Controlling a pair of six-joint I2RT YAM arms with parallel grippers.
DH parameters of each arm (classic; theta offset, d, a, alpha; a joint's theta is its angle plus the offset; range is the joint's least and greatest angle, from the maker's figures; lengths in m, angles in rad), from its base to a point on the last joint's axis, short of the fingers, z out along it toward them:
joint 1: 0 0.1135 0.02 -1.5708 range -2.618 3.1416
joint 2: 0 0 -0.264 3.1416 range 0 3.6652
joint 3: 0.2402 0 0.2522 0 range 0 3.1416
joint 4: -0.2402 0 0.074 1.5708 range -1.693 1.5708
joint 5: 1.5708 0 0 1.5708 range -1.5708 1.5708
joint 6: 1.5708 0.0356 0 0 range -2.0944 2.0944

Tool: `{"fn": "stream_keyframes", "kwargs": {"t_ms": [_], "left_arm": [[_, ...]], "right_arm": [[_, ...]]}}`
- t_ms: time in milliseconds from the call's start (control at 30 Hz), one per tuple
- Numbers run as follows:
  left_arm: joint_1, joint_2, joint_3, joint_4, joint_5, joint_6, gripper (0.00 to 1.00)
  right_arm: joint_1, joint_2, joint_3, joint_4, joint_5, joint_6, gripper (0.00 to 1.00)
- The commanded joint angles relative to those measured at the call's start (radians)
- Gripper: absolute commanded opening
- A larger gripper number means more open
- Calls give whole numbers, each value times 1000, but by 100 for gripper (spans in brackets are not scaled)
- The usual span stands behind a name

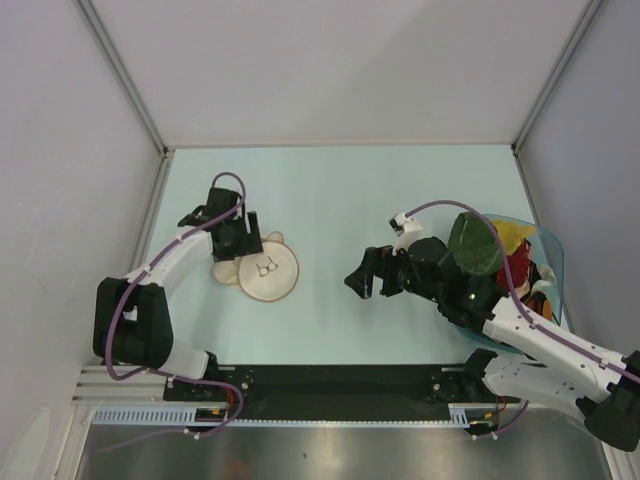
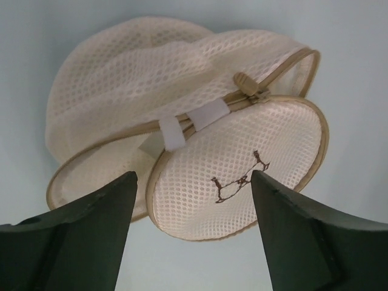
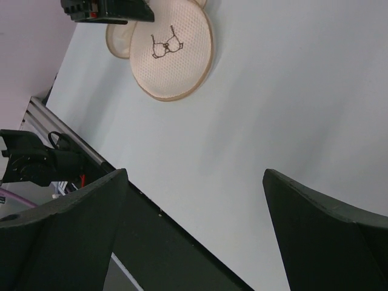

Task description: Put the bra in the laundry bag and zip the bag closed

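Bag-opening stage: left claw (image 2: 193, 182) released, hovering over round cream-white mesh laundry bag (image 2: 182, 91) (looks unzipped); right claw (image 3: 194, 176) released, empty; next needs grabbing dark olive-green padded bra (image 1: 473, 243).

A pale mint-green matte table top (image 1: 340, 190) is boxed in by plain grey-white panel walls: one at the back (image 1: 340, 60), one on the left (image 1: 60, 150), one on the right (image 1: 590, 140). Slim silver metal posts (image 1: 120, 70) mark the rear corners. A black strip (image 1: 340, 378) edges the near side, with a brushed grey metal ledge (image 1: 340, 455) below. Light is even, shadows soft.
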Motion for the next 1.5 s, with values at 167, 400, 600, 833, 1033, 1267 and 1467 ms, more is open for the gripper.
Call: {"fn": "stream_keyframes", "kwargs": {"t_ms": [167, 400, 600, 833, 1033, 1267, 1467], "left_arm": [[39, -104, -188, 146, 86, -185, 97], [45, -180, -278, 267, 203, -262, 33], [45, -283, -330, 353, 367, -355, 0], [-44, -446, -484, 689, 639, -682, 0], [-187, -515, -479, 714, 597, -785, 0], [-267, -506, -511, 786, 600, -840, 0], [-306, -489, -518, 803, 600, -839, 0]], "right_arm": [[27, -110, -66, 61, 51, 24, 100], [47, -141, -79, 41, 66, 40, 100], [58, -136, -98, 43, 85, 50, 100], [66, -101, -120, 55, 75, 82, 100], [63, -104, -195, 167, 49, 246, 100], [64, -151, -419, 558, 121, 587, 100], [63, -144, -456, 722, 144, 575, 95]]}}
